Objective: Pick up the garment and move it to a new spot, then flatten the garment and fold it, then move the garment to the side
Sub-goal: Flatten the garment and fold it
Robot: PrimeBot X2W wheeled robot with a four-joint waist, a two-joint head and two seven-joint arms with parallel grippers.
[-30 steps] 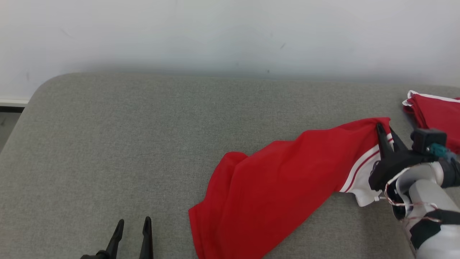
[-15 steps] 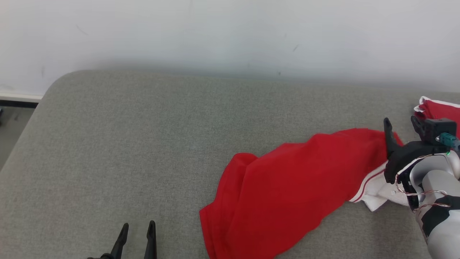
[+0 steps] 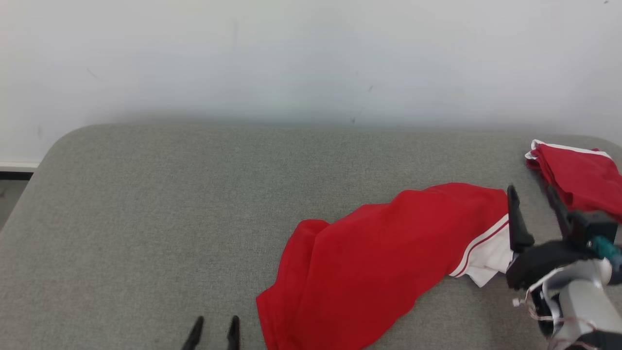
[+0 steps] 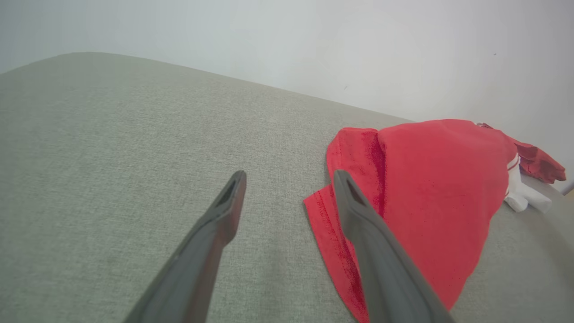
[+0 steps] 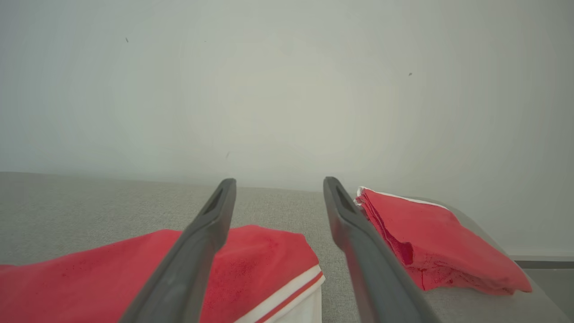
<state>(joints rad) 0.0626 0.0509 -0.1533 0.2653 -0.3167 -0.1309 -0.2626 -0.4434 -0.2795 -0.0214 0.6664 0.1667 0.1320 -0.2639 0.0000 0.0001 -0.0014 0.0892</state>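
Note:
A red garment (image 3: 379, 262) with a white and red striped band lies crumpled on the grey padded table (image 3: 170, 204), right of the middle. It also shows in the left wrist view (image 4: 426, 193) and in the right wrist view (image 5: 251, 269). My right gripper (image 3: 529, 201) is open, lifted just above the garment's right end, holding nothing. Its two fingers (image 5: 202, 251) stand well apart in the right wrist view. My left gripper (image 3: 214, 333) is open at the bottom edge, left of the garment's near corner, with nothing between its fingers (image 4: 215, 233).
A folded pile of red cloth (image 3: 578, 177) with white trim sits at the table's far right, beside my right gripper, and appears in the right wrist view (image 5: 430, 242). A pale wall (image 3: 311, 58) backs the table. Bare grey surface spreads across the left half.
My right gripper has opened and let go of the garment's right end, which dropped onto the table; the gripper then rose and drew back. The head camera has shifted.

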